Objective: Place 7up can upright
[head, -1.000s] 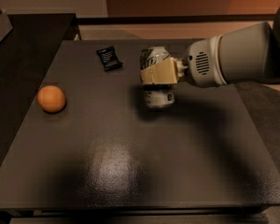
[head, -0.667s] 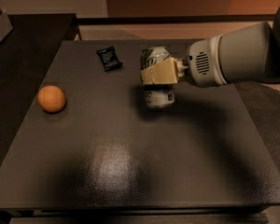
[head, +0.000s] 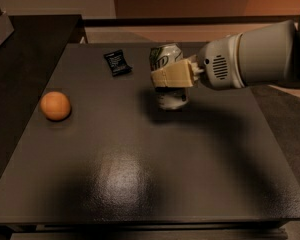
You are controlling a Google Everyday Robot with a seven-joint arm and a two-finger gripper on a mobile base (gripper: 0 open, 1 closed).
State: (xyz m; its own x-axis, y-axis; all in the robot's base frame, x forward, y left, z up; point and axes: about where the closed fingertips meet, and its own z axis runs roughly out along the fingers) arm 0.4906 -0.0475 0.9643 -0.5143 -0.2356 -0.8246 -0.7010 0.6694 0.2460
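1. There's only the one camera view, looking down across a dark tabletop (head: 215, 159) from its front edge.
2. The 7up can (head: 165, 59) is toward the back of the tabletop, a bit right of the middle. It's upright with the shiny top rim up. The green logo shows on the upper half, and the silvery lower half pokes out below the gripper.
3. The gripper (head: 162, 77) comes in from the right and is grasping the can around its middle. The beige fingers (head: 172, 76) lie sideways across the front of the can, touching it, so that band of the can is covered.
4. The bottom of the can is hanging above the tabletop. There's a dark shadow right under and beside it.
5. Behind the gripper is the fat grey-white arm (head: 260, 54). It lies roughly level and runs off the right edge, with a small vent grille on the end nearest the can.
6. An orange ball (head: 55, 105) sits on the left side of the tabletop, well apart from the can.
7. A small black packet (head: 117, 63) lies flat near the back, just left of the can and not touching it.
8. There's a soft glare patch on the tabletop toward the front, and another dark surface (head: 30, 39) runs along its left side.
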